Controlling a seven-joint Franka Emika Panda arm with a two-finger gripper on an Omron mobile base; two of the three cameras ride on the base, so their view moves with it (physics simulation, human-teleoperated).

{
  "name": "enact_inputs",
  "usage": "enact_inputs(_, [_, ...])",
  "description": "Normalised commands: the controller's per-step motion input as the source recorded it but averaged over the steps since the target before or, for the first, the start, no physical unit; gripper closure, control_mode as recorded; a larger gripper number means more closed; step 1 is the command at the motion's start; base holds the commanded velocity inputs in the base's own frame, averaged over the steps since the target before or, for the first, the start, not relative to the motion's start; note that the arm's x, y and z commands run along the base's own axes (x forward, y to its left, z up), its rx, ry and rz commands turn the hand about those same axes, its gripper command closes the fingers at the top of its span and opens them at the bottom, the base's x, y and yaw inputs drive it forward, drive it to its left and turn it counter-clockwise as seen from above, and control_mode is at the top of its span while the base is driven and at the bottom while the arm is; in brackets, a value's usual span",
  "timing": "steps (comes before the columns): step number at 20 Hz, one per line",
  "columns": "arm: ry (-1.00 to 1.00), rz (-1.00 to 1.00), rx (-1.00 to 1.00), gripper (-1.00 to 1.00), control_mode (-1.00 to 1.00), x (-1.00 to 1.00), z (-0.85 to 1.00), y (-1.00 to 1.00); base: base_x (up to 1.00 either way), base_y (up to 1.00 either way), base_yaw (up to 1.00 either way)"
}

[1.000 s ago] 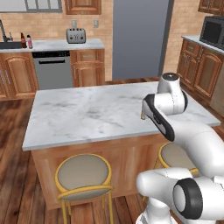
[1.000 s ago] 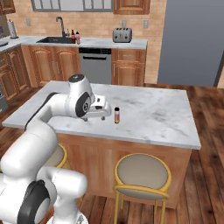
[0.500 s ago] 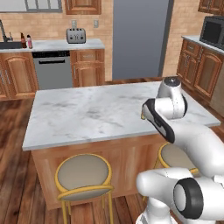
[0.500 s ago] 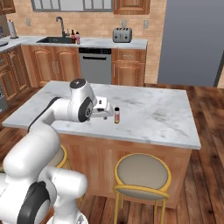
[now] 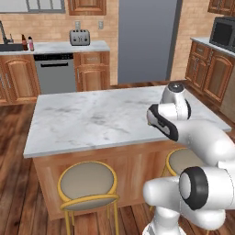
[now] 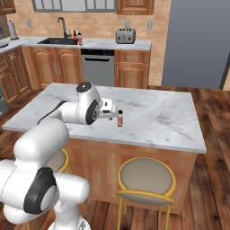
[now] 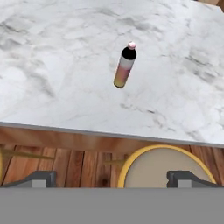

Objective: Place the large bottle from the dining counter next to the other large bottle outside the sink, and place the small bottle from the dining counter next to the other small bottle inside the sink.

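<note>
A small pink-capped bottle with a pink-and-yellow label (image 7: 124,65) stands upright on the white marble dining counter (image 6: 157,117), near its front edge and above a round yellow-rimmed stool (image 6: 146,177). The white arm's two-finger gripper (image 7: 111,177) hangs over that front edge, short of the bottle, its jaws spread fully wide and holding nothing.

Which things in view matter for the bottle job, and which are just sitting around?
Belong to the job:
bottle upright on the dining counter
two bottles beside the sink
gripper, open, empty

Just lying about:
toaster
stools
microwave
dishwasher
</note>
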Motion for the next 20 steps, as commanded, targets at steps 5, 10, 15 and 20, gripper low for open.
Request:
enact_inputs(5, [0.0,0.0,0.02,-1.0,-1.0,0.39,0.0,-0.09,0.0,0.0,0.0])
enact_inputs(10, [0.0,0.0,0.03,-1.0,-1.0,0.32,0.0,-0.09,0.0,0.0,0.0])
enact_inputs(15, [0.0,0.0,0.04,-1.0,-1.0,0.25,-0.01,-0.02,0.0,0.0,0.0])
enact_inputs(20, [0.0,0.0,0.01,-1.0,-1.0,0.13,-0.14,0.0,0.0,0.0,0.0])
